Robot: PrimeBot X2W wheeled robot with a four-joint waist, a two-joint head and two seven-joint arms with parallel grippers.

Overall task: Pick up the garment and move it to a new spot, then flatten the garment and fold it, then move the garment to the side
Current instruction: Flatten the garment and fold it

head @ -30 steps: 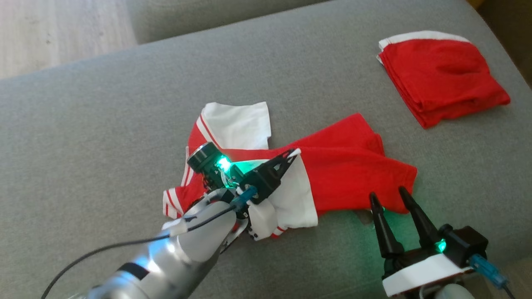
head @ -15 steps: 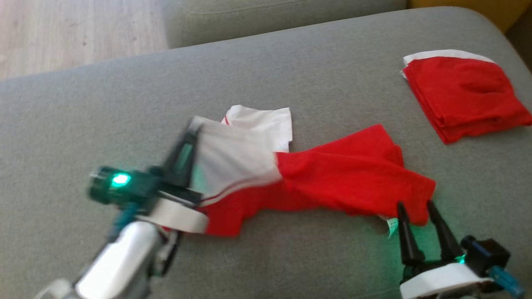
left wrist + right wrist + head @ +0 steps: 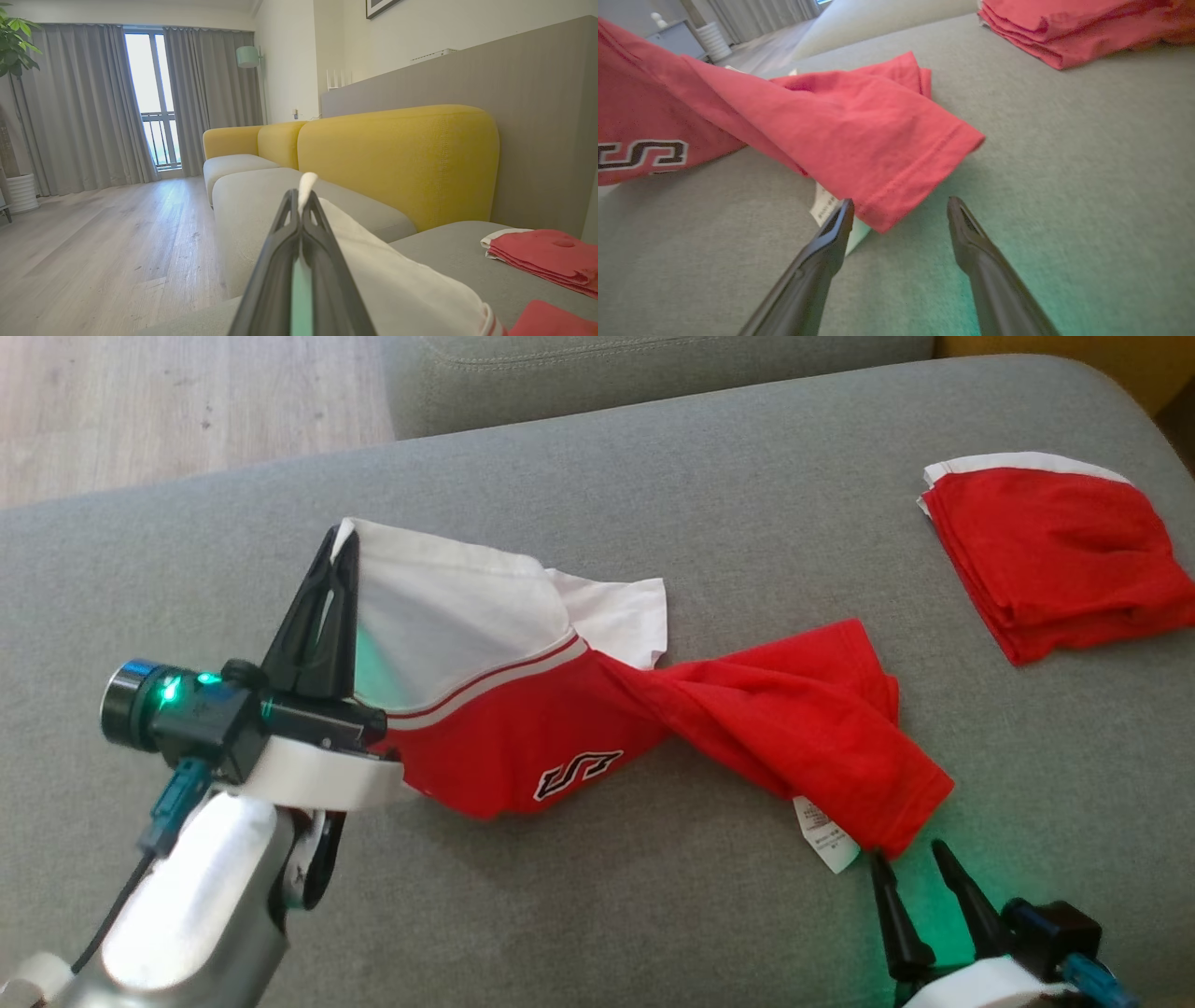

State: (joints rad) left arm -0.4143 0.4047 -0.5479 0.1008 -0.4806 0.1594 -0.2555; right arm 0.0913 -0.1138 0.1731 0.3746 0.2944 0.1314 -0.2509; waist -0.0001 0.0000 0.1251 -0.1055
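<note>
The garment (image 3: pixel 747 728) is a red shirt with white sleeves and a black-and-white logo, stretched and twisted across the grey sofa seat (image 3: pixel 653 504). My left gripper (image 3: pixel 344 537) is shut on a white sleeve edge and holds it raised at the left; in the left wrist view the white cloth (image 3: pixel 392 280) pokes out between the closed fingers (image 3: pixel 299 224). My right gripper (image 3: pixel 907 859) stands open just below the garment's red hem corner (image 3: pixel 896 205), which lies at the fingertips, and a white care label (image 3: pixel 826 835) hangs beside it.
A second red garment (image 3: pixel 1064 560), folded with a white edge, lies at the seat's far right. Wooden floor (image 3: pixel 168 411) runs beyond the seat's left edge. A yellow sofa back (image 3: pixel 397 158) rises behind the seat.
My left gripper has lifted the white sleeve and pulled it left and away, stretching the crumpled garment out and baring its logo. The head camera shifted. The right gripper stayed open near the hem.
</note>
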